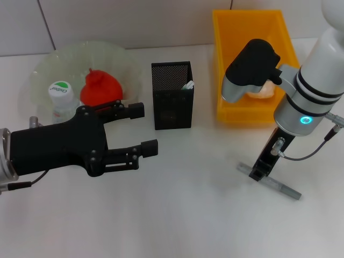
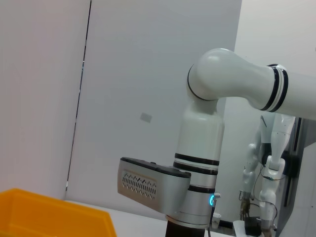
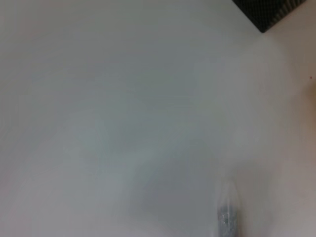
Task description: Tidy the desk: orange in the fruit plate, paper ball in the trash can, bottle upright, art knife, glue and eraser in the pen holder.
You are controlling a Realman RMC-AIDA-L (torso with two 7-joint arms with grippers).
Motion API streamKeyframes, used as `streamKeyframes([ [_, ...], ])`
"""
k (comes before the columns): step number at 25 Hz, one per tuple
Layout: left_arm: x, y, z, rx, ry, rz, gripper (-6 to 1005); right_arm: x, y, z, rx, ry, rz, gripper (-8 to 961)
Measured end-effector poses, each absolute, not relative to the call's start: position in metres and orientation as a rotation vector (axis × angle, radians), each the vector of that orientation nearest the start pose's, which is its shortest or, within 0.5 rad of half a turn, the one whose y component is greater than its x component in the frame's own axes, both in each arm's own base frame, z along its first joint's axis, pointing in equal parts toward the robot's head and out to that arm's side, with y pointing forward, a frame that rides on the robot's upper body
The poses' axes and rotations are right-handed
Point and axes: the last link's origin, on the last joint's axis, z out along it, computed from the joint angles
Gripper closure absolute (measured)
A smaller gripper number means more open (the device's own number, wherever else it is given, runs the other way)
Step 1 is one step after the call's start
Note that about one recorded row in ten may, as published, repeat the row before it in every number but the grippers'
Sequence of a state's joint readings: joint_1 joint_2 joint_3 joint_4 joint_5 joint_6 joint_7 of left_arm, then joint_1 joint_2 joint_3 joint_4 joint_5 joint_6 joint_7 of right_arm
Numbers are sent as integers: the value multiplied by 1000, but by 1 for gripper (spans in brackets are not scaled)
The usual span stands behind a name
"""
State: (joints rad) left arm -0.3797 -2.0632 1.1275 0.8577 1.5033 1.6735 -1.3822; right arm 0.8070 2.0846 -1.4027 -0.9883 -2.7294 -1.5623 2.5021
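Observation:
My right gripper (image 1: 263,167) points straight down onto the grey art knife (image 1: 279,185), which lies flat on the white desk at the front right; its tip touches the knife's left part. The knife shows as a grey blur (image 3: 227,219) in the right wrist view. The black mesh pen holder (image 1: 172,97) stands mid-desk with a white item (image 1: 189,85) inside. My left gripper (image 1: 146,129) hovers open and empty, just left of the holder. The reddish orange (image 1: 101,88) rests in the translucent green fruit plate (image 1: 40,72). A bottle (image 1: 61,92) stands upright at the plate's front.
The yellow bin (image 1: 224,64) sits behind my right arm, with a pale crumpled lump (image 1: 262,92) inside, partly hidden by the arm. A corner of the bin (image 2: 49,212) and the right arm (image 2: 207,158) show in the left wrist view. The pen holder's corner (image 3: 266,12) is near.

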Motion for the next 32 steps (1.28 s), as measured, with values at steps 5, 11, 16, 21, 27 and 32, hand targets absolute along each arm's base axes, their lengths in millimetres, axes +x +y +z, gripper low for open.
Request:
streamKeyframes([
  [5,-206,298,7,-2826,-313,-1070,197,196,367,-31,-2628,894,-877,720],
  [11,-207,298,6,-2827,-314,-1069,197,196,366,-34,-2631,879,-894,731],
  [16,-207,298,6,-2827,-319,-1070,197,195,365,-36,-2636,879,-894,741],
  [21,-207,297,6,-2826,-320,-1070,197,195,364,-37,-2641,877,-893,750],
  [27,-208,297,6,-2827,-321,-1070,197,197,362,-38,-2641,883,-906,761],
  [32,-207,297,6,-2828,-319,-1072,197,198,362,-39,-2640,892,-911,773],
])
